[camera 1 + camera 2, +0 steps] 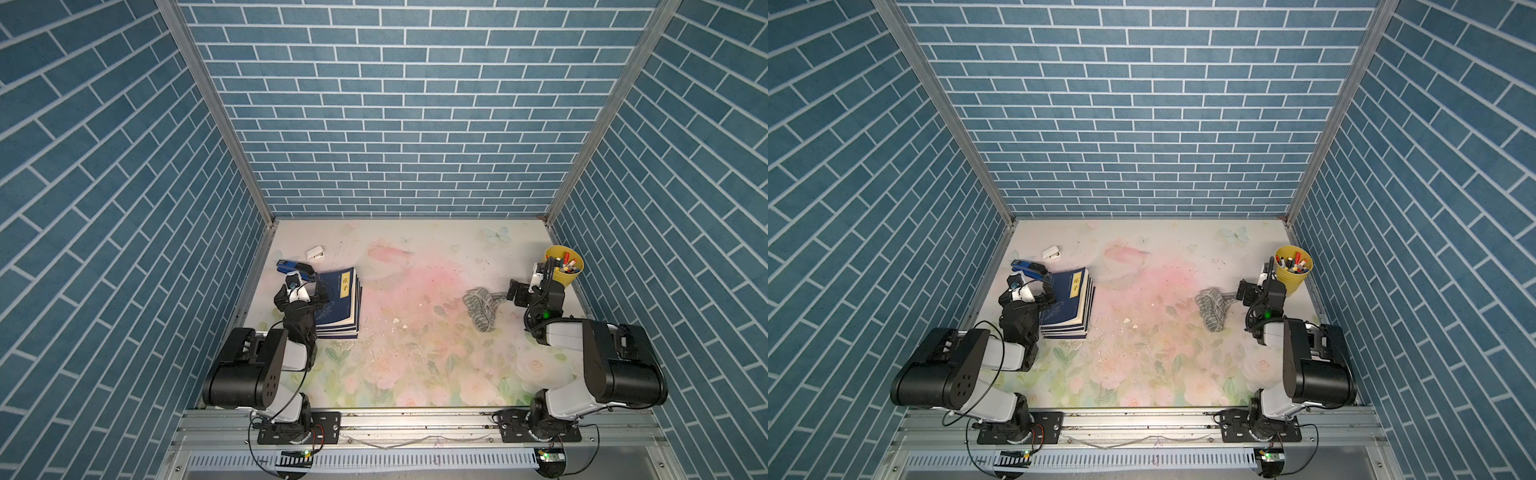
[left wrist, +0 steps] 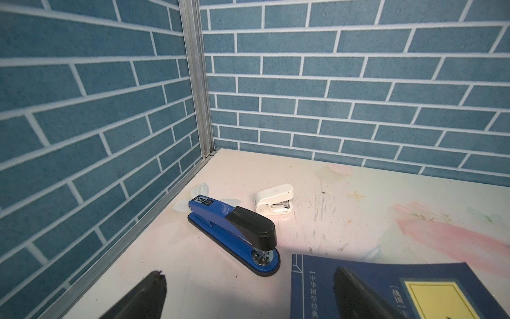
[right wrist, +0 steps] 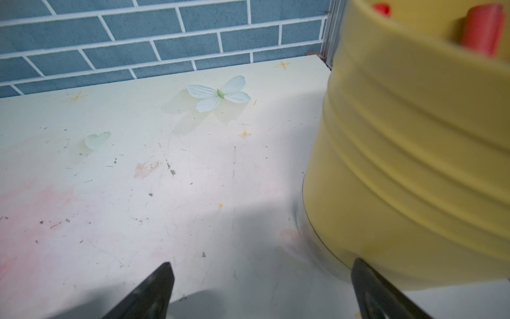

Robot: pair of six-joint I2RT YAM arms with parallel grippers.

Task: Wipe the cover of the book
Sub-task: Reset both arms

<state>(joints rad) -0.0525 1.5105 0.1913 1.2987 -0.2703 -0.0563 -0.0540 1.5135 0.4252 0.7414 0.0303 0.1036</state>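
Left pincer (image 2: 248, 272) wide and empty, one finger over the blue book (image 1: 338, 299); right pincer (image 3: 261, 263) wide, empty, between grey cloth (image 1: 482, 307) and yellow cup (image 1: 570, 279).

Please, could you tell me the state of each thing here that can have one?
book: closed, flat atop a stack of books.
cloth: crumpled, lying loose, not held.
blue stapler: closed, standing on its base.
white stapler: lying untouched.
yellow cup: upright, holding markers.
left gripper: jaws open, empty.
right gripper: jaws open, empty.
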